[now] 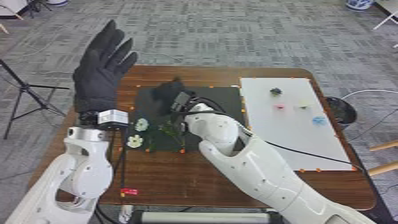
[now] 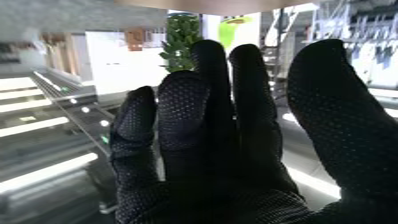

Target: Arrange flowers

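Observation:
My right hand (image 1: 167, 95) is over the upper left of the black mat (image 1: 213, 142), back towards the head camera. In the right wrist view the right hand (image 2: 222, 165) is open, fingers nearly straight, thumb apart, nothing held. Two pale flowers, one (image 1: 142, 125) above the other (image 1: 135, 141), lie at the mat's left side, with green stems (image 1: 169, 131) beside them. On the white board (image 1: 302, 145) are small dark green (image 1: 275, 91), pink (image 1: 280, 107), yellowish (image 1: 303, 106) and blue (image 1: 319, 120) pieces. My left hand (image 1: 99, 82) is raised at the table's left, open with straight fingers.
Brown wooden table (image 1: 222, 187) carries mat and board side by side. Small orange markers edge both. A black cable crosses the right arm and the white board. A dark bin (image 1: 341, 111) stands beyond the right edge, a black tripod (image 1: 27, 87) off to the left.

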Robot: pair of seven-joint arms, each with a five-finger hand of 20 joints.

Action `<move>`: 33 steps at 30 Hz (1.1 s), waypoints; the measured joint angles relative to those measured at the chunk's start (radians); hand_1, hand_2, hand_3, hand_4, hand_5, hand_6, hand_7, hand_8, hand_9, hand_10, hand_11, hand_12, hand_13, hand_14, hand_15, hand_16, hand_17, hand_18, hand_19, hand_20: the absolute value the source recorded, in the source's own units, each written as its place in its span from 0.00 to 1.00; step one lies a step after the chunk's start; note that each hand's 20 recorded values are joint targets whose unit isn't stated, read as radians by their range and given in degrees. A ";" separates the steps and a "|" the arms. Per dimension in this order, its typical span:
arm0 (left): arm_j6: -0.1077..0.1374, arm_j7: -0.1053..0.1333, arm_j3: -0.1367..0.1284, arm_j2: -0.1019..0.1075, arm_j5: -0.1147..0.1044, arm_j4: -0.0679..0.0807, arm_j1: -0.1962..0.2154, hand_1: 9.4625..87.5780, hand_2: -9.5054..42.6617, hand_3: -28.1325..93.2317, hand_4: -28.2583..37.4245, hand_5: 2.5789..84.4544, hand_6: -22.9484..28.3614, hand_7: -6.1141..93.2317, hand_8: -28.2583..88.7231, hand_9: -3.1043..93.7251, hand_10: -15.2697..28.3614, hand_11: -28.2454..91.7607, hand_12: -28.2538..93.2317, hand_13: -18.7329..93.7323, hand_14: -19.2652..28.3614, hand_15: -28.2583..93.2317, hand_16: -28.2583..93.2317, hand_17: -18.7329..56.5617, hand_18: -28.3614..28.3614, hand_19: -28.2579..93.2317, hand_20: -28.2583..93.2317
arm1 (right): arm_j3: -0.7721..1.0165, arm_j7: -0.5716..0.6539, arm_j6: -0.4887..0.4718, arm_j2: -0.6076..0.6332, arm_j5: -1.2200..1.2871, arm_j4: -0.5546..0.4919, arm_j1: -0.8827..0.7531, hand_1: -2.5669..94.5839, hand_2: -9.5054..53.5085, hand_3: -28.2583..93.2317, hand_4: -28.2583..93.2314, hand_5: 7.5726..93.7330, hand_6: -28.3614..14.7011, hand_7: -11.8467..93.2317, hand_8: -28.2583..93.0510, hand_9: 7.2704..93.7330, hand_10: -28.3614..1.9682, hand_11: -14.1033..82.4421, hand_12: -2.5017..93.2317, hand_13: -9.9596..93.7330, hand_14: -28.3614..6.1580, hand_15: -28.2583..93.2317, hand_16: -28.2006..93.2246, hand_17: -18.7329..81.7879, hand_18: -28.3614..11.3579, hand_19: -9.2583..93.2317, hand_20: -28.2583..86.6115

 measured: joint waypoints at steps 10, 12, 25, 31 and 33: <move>-0.008 -0.041 -0.038 -0.027 0.003 -0.018 0.096 0.19 0.17 0.78 0.00 0.30 0.49 0.25 0.15 0.27 0.60 0.34 0.37 0.33 0.68 0.34 0.29 0.08 0.85 0.58 0.30 | 0.295 0.256 -0.114 0.296 0.169 -0.355 -0.184 0.31 0.00 0.92 0.00 0.29 0.50 0.40 0.12 0.33 0.42 0.40 0.27 0.44 0.48 0.84 0.41 0.34 0.22 0.84 0.69; -0.008 -0.050 -0.047 -0.030 0.003 -0.025 0.124 0.19 0.17 0.78 0.00 0.30 0.49 0.25 0.15 0.27 0.60 0.34 0.37 0.33 0.68 0.34 0.29 0.08 0.85 0.58 0.30 | 0.393 0.290 -0.119 0.370 0.175 -0.405 -0.251 0.30 0.00 0.92 0.00 0.28 0.48 0.38 0.13 0.33 0.41 0.39 0.27 0.44 0.48 0.84 0.41 0.34 0.22 0.84 0.69; 0.005 -0.078 -0.069 -0.079 0.000 -0.022 0.245 0.19 0.17 0.78 0.00 0.30 0.49 0.25 0.15 0.27 0.60 0.34 0.37 0.33 0.68 0.34 0.29 0.08 0.85 0.58 0.30 | 0.765 0.363 -0.226 0.642 0.178 -0.410 -0.580 0.30 0.00 0.90 0.00 0.33 0.53 0.39 0.13 0.41 0.48 0.39 0.26 0.50 0.53 0.82 0.41 0.33 0.20 0.82 0.69; 0.009 -0.077 -0.069 -0.079 -0.003 -0.017 0.237 0.19 0.18 0.78 0.00 0.30 0.49 0.25 0.15 0.27 0.60 0.34 0.37 0.33 0.67 0.34 0.29 0.07 0.85 0.58 0.30 | 0.745 0.325 -0.269 0.640 0.149 -0.369 -0.594 0.31 0.00 0.90 0.00 0.36 0.55 0.41 0.12 0.42 0.51 0.40 0.26 0.50 0.54 0.82 0.41 0.33 0.19 0.82 0.69; 0.005 -0.075 -0.069 -0.080 -0.014 -0.017 0.235 0.19 0.17 0.78 0.00 0.30 0.49 0.25 0.15 0.27 0.60 0.34 0.37 0.33 0.68 0.34 0.29 0.08 0.85 0.58 0.30 | 0.728 0.319 -0.284 0.640 0.127 -0.357 -0.593 0.31 0.00 0.90 0.00 0.36 0.55 0.41 0.12 0.42 0.51 0.41 0.26 0.50 0.54 0.82 0.41 0.33 0.19 0.82 0.69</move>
